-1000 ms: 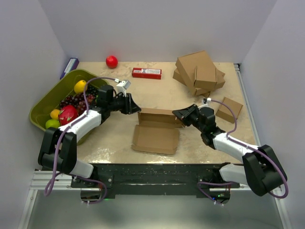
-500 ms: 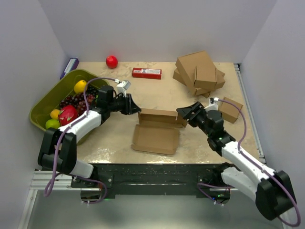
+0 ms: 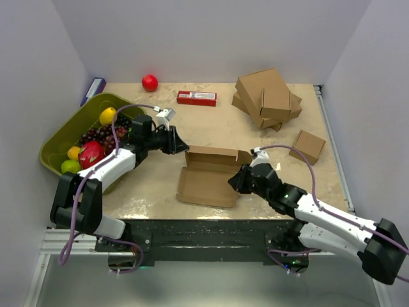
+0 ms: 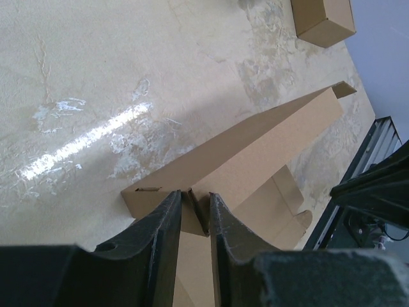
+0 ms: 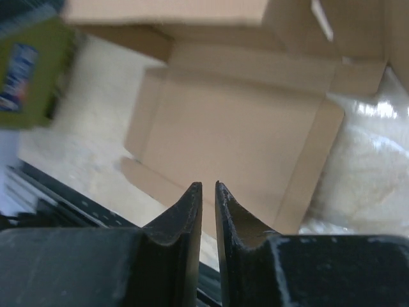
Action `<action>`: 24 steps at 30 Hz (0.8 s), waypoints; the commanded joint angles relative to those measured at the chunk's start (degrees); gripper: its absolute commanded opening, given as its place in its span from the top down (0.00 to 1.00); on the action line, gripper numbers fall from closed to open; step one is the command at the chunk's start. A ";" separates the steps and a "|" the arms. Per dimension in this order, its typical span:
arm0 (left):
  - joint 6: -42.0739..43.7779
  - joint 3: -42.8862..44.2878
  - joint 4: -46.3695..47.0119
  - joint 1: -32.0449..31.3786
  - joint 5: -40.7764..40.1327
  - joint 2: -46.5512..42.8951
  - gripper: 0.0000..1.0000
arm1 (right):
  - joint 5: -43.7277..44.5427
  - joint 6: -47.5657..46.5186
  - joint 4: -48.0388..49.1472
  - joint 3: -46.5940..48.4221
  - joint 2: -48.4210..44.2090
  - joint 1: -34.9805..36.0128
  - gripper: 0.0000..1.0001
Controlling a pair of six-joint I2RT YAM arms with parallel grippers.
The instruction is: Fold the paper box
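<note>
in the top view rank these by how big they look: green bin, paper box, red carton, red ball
1. green bin
2. paper box, opened out, somewhat smaller than the bin
3. red carton
4. red ball

The carton and ball sit farthest from the camera, but the gaps are wide enough to rank.

Green bin [image 3: 64,131] on my left, loaded: lemon [image 3: 107,116], grapes [image 3: 102,134], a red fruit [image 3: 91,154], a green apple [image 3: 70,165]. Far ahead, a red ball [image 3: 149,82], with a red packet [image 3: 196,98] to its right. Ahead on my right, a pile of boxes [image 3: 267,96]; nearer me and apart from it, one small box [image 3: 307,146].
</note>
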 commanded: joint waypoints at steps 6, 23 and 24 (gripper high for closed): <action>1.57 -1.12 -2.28 -0.43 -0.72 -1.48 0.72 | 10.58 -0.75 -6.41 5.18 15.03 5.50 0.81; 1.66 -1.21 -2.28 -0.43 -0.54 -1.48 0.72 | 13.74 1.53 -6.67 4.39 23.21 6.03 0.82; 1.66 -1.12 -2.28 -0.43 -0.45 -1.48 0.72 | 13.92 1.54 -6.93 4.39 23.56 6.12 0.82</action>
